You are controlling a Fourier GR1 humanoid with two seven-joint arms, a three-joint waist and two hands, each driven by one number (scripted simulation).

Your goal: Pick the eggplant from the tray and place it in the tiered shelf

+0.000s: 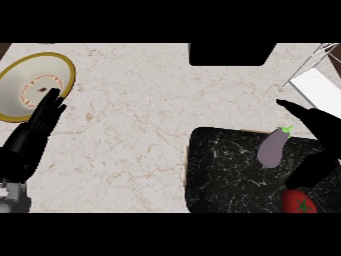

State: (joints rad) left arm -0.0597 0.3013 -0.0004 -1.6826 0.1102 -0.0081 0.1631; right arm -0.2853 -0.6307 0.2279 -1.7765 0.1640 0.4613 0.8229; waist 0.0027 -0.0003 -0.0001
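two open hands, eggplant [272, 148] lying on the tray [225, 170]

the purple eggplant lies in the upper right part of the black marbled tray, at the lower right of the frame, its green stem end pointing toward the frame's top. a red tomato [299, 202] sits on the same tray near its lower right corner, apart from the eggplant. the right hand [329, 137] hangs over the tray's right side, just beside the eggplant, released: fingers stretched toward the upper left, thumb spread downward, nothing in it. whether it touches the eggplant cannot be told. the tiered shelf [324, 82], white with wire sides, shows at the upper right corner. the left hand [33, 132] rests at the left of the frame, fingers straight and up, their tips over the rim of a gold-rimmed plate [7, 95] on the pale marble surface [136, 125]. a black block [228, 54] sits at the top centre.
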